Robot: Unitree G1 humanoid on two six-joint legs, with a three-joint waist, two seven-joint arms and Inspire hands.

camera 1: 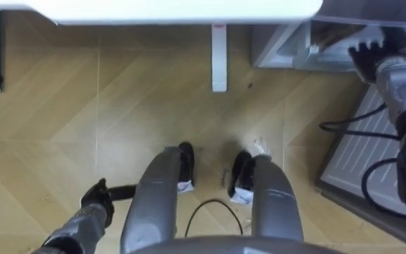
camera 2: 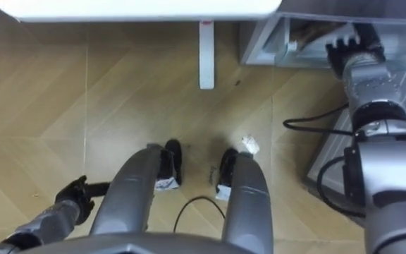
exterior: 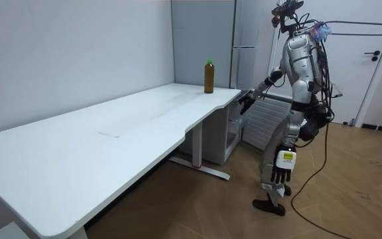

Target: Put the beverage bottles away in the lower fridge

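A brown drink bottle with a green cap stands upright on the far corner of the white table, close to the fridge. I stand at that end of the table, facing the lower fridge, whose door is swung open to my right. My right hand reaches forward to the edge of the open compartment, fingers spread and holding nothing. Empty and relaxed, my left hand hangs low beside my leg and shows as the nearer hand in the room view.
The table's edge runs across the top of the eye views, with its white leg just ahead of my feet. Wooden floor lies open to my left. A white room door stands behind me.
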